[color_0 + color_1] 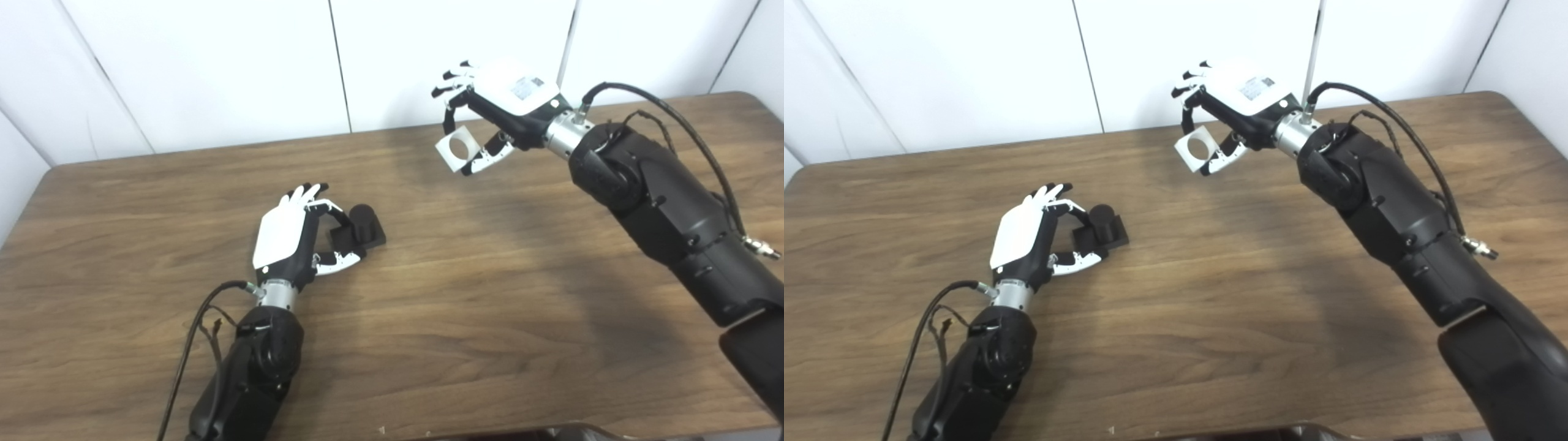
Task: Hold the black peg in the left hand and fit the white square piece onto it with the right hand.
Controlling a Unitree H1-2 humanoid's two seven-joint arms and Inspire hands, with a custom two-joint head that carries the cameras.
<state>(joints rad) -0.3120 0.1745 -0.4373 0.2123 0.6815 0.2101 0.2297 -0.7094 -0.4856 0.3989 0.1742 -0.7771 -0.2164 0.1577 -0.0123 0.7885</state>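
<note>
Across the whole lower view you see the wooden table (465, 318), with white wall panels (202, 67) standing behind its far edge. Your right arm (667, 214) reaches in from the right side and rises well above the table surface. Your left arm (257, 373) lies low at the left, near the table. Note the right hand (499, 107): its fingers and thumb are curled and pinching the white square piece (456, 148), held in the air with its round hole facing you. Note the left hand (294, 236): its fingers and thumb curve around the base of the black peg (361, 228), which stands upright on the table. You cannot tell whether the grip is firm. Both parts are well apart.
</note>
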